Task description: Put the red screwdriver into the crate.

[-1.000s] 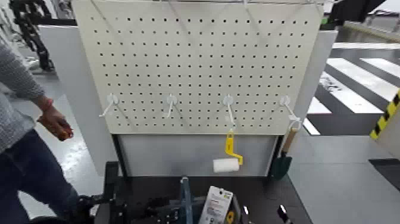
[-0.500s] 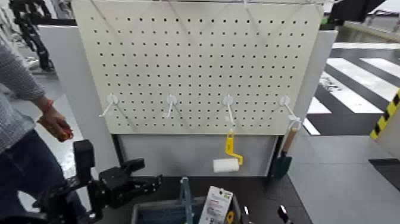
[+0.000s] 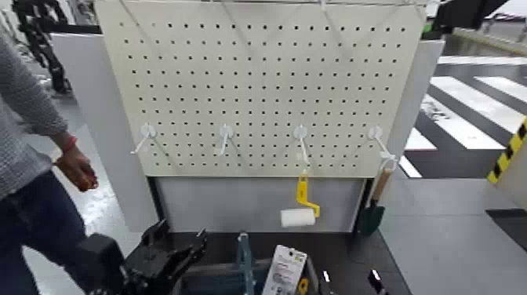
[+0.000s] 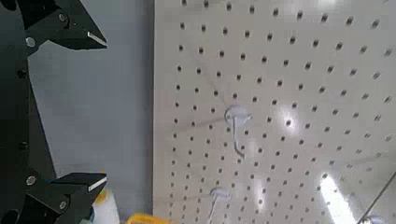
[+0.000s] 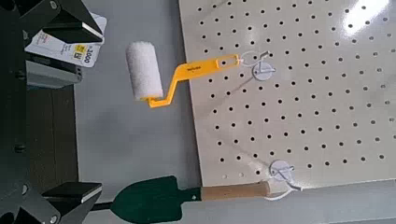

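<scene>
- Standing across the back is a pegboard (image 3: 259,78); its hooks carry the tools so that they hang free and are easy to take.
- A person stands at the robot's left, one hand (image 3: 78,169) lowered near the board's edge. I cannot tell if this hand holds something.
- The crate (image 3: 245,260) sits low in front of the robot, open side up, so a tool can be dropped in from above; a carded package already leans inside.
- The left gripper (image 4: 89,112) is low beside the crate's left end, with its jaws wide apart and nothing between them, probably ready to receive or take a tool.
- The right gripper (image 5: 79,103) is also spread and empty, and looks at the board's right part.
- A roller (image 3: 298,217) and a green trowel (image 3: 368,216) hang there.
- The red screwdriver is not visible in any view, so its position relative to either gripper cannot be given; it is not between any jaws.
</scene>
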`<action>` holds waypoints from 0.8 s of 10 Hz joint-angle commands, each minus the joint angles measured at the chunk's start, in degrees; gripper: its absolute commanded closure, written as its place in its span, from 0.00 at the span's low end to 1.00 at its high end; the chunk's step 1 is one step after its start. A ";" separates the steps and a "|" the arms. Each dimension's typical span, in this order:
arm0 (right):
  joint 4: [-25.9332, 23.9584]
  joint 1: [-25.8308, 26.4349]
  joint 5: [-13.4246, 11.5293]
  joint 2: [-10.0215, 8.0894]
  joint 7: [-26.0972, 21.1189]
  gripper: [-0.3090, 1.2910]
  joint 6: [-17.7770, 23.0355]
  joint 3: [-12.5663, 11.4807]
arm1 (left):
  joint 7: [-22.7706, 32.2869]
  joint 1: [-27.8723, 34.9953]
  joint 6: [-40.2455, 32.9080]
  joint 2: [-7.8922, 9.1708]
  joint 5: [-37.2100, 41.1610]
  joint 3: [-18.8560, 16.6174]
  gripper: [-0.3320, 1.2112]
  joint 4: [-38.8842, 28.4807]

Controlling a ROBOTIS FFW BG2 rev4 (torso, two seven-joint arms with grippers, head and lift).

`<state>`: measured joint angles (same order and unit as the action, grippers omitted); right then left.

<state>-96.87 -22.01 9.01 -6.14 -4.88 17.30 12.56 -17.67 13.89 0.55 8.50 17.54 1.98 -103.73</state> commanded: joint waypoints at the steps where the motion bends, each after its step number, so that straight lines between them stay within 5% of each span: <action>1: -0.24 -0.40 -2.16 0.25 0.13 0.30 1.59 -0.52 | 2.73 3.25 -3.62 -1.56 -3.56 -0.14 0.39 0.37; 4: -0.95 -0.58 -5.23 0.34 -0.22 0.30 2.82 -0.78 | 7.74 6.94 -9.34 -5.25 -8.84 -1.02 0.39 3.36; 8: -2.00 -0.84 -5.93 0.34 -0.22 0.30 1.33 -1.05 | 9.41 7.38 -10.13 -4.20 -9.36 0.04 0.39 3.10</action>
